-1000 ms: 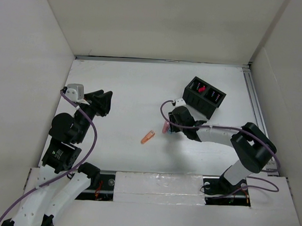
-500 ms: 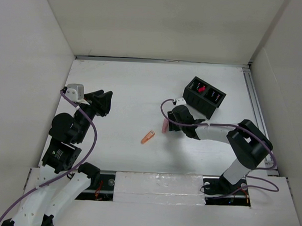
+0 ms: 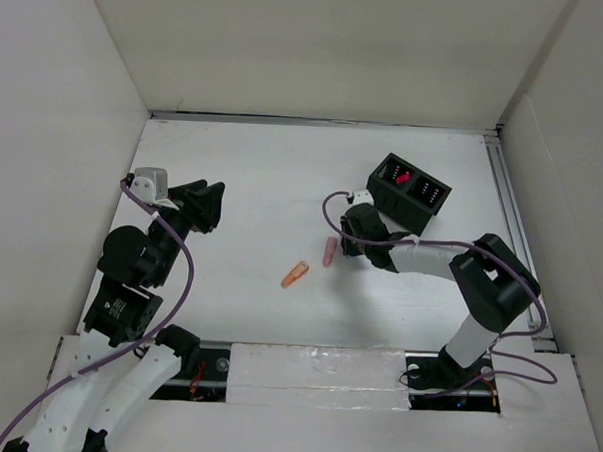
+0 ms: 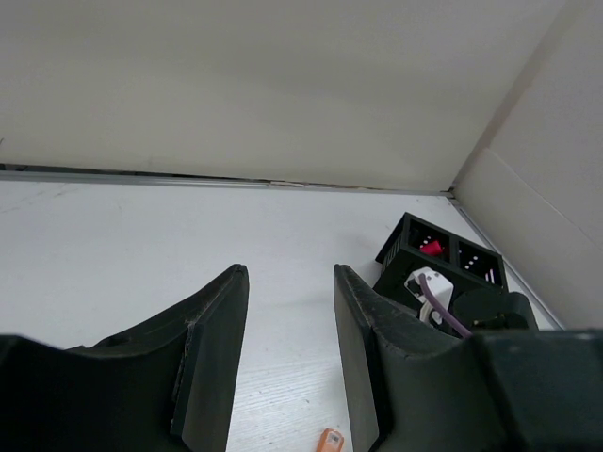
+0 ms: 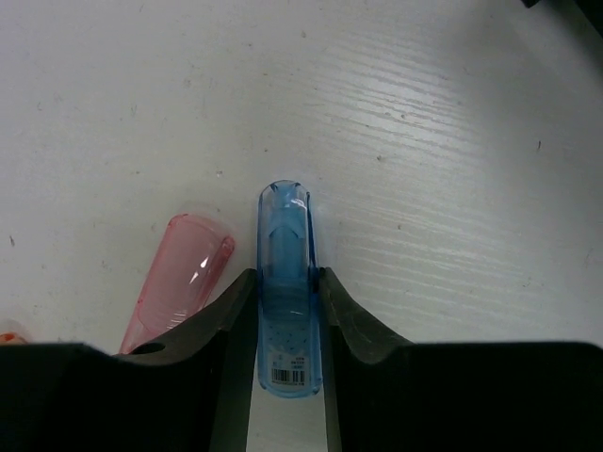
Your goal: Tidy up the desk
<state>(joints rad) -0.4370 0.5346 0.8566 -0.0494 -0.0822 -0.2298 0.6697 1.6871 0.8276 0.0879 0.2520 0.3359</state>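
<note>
Where I see the desk (image 3: 264, 174): a white tabletop spreading beneath the black compartment box (image 3: 408, 194), which stands on its far right part
Box contents: I make out a red item (image 3: 404, 177) in the left compartment; the other cell shows only pale specks
Right gripper (image 5: 285, 287): just beside the box, on its near left side; fingers clenched on a blue translucent tube (image 5: 283, 235), one finger against each side
Blue tube: barcode label at the end nearest my wrist camera; I cannot tell whether it rests on the desk
Pink translucent tube (image 5: 179, 278): lying on the desk just left of the blue one, farther from the box
Orange piece (image 3: 295, 274): on the desk, beyond the pink tube from the box
Left gripper (image 4: 289, 282): well apart from the box, far to its left; fingers released, nothing between them
</note>
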